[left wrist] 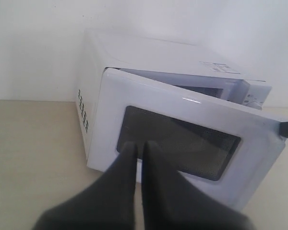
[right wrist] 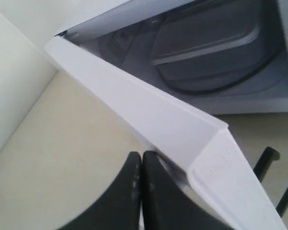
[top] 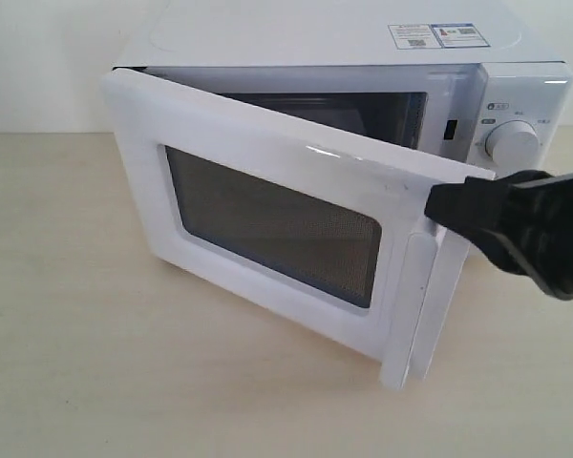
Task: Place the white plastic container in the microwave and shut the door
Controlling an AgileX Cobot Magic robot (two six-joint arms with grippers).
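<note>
The white microwave (top: 315, 38) stands on the table with its door (top: 267, 153) partly open, swung out at an angle. In the right wrist view the white plastic container (right wrist: 206, 33) lies inside on the glass turntable (right wrist: 221, 81). My right gripper (top: 439, 205) is shut and empty. Its tips rest against the door's outer face by the upper corner, above the bar handle (top: 420, 305). The right wrist view shows this gripper (right wrist: 141, 155) against the door's top edge (right wrist: 149, 110). My left gripper (left wrist: 140, 146) is shut on nothing, hanging in front of the door's dark window (left wrist: 182, 143), apart from it.
The beige table (top: 76, 334) spreads in front and to the left of the microwave. A white wall stands close behind it. A round dial (top: 511, 143) sits on the control panel at the right. Vent holes (left wrist: 82, 110) mark the microwave's left side.
</note>
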